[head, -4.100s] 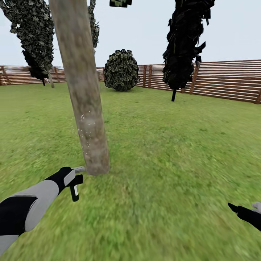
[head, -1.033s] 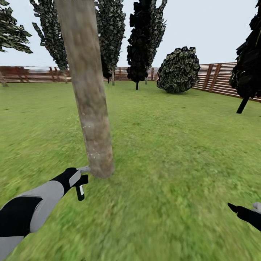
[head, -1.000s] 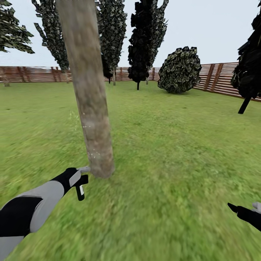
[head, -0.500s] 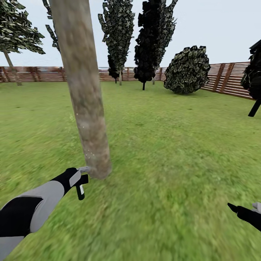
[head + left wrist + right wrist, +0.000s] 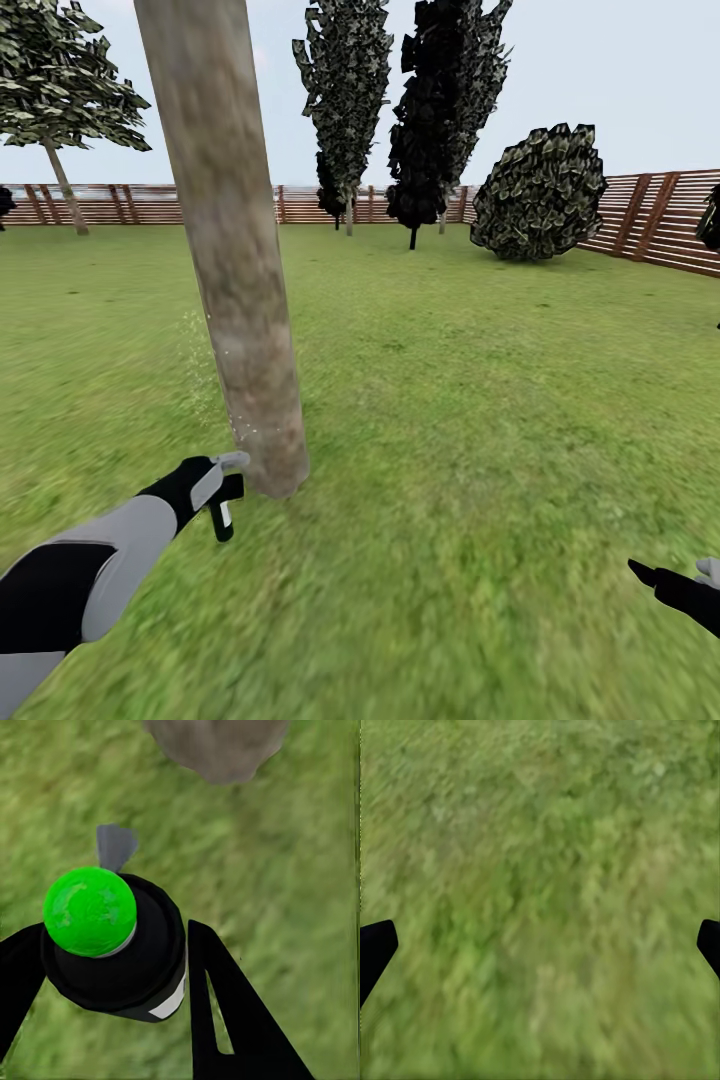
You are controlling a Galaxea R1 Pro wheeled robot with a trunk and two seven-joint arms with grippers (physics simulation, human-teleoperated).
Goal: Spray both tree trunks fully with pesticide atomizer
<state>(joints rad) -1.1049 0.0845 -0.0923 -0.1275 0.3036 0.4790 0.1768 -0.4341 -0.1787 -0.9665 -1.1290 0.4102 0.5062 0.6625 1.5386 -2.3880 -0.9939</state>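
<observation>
A thick pale grey-brown tree trunk (image 5: 240, 280) rises close in front of me in the head view, and its base (image 5: 217, 746) also appears in the left wrist view. Whitish pesticide speckles (image 5: 240, 425) dot its lower part and drift in the air beside it. My left gripper (image 5: 215, 485) is shut on the small dark pesticide atomizer (image 5: 225, 510), whose grey nozzle almost touches the trunk's foot. The left wrist view looks down on the atomizer's green cap (image 5: 90, 911) between black fingers (image 5: 232, 1020). A second pale-trunked tree (image 5: 65, 185) stands far back left. My right gripper (image 5: 680, 585) hangs open and empty over the grass (image 5: 540, 945).
Green lawn (image 5: 480, 400) spreads all around, ringed by a brown slatted fence (image 5: 640, 215). Two dark narrow trees (image 5: 440, 110) and a round bush (image 5: 540, 195) stand at the back. The grass to the right of the near trunk is open.
The head view has swung, so the far trees and bush sit further right and the far-left tree has come into sight. My left gripper stays at the trunk's foot with the atomizer.
</observation>
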